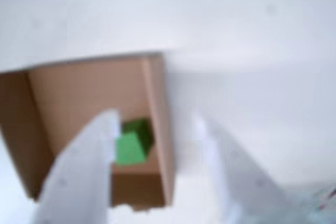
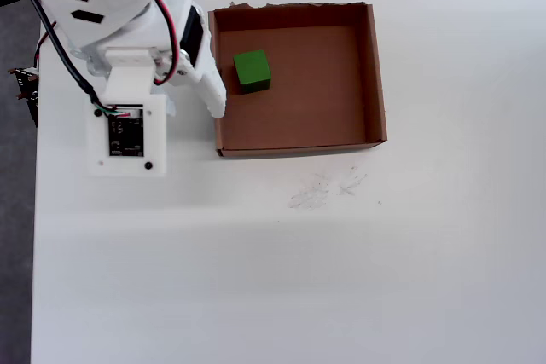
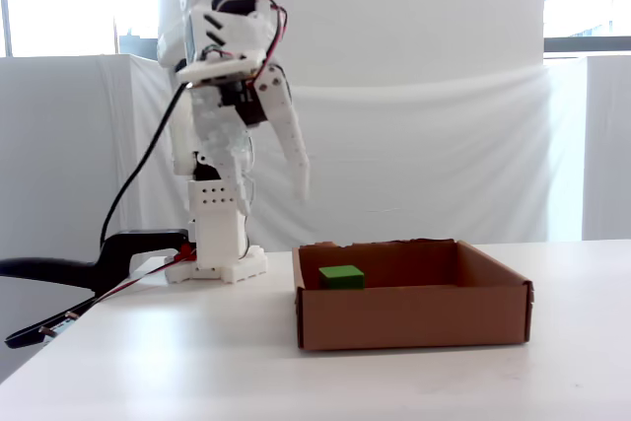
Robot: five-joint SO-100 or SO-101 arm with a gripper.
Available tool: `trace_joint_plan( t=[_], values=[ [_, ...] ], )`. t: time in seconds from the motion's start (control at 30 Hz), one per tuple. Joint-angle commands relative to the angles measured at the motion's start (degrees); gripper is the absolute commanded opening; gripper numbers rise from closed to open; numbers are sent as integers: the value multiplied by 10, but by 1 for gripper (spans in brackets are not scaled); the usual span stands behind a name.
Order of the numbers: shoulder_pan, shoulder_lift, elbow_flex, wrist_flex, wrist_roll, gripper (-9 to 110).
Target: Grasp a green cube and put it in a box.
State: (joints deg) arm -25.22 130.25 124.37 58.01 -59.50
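The white claw (image 1: 157, 129) hangs open and empty above the near wall of the box (image 1: 157, 129) in the wrist view, its two blurred fingers (image 1: 84, 166) spread wide apart — one over the box floor, the other over the bare white table (image 1: 273, 77) beside it. Between and just past the fingers, the green cube (image 1: 131, 142) rests on the cardboard floor close to the box wall.

In the overhead view, the claw (image 2: 215, 101) points down over the left wall of the box (image 2: 376, 74), and the green cube (image 2: 252, 70) sits inside in the upper-left part of the floor, apart from the fingers. The box's top edge looks ragged. The arm's white body (image 2: 111, 6) is folded back over its base plate (image 2: 126, 134), with red and black wires (image 2: 166, 23) looping across it.

The fixed view from the side shows the claw (image 3: 296, 170) raised well above the table (image 3: 177, 352) — clear of the box (image 3: 414, 317), whose low walls let the top of the green cube (image 3: 341, 276) show. A black clamp (image 3: 99, 263) grips the table edge beside the arm's base.
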Motion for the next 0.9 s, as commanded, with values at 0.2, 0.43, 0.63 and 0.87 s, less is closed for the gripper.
trace_joint_plan(
  t=[0.2, 0.43, 0.63, 0.87],
  values=[
    [71, 229, 187, 11, -124, 17],
    [86, 367, 290, 56, -134, 16],
    [95, 432, 348, 64, -149, 16],
    [107, 482, 388, 86, -167, 16]
  ],
)
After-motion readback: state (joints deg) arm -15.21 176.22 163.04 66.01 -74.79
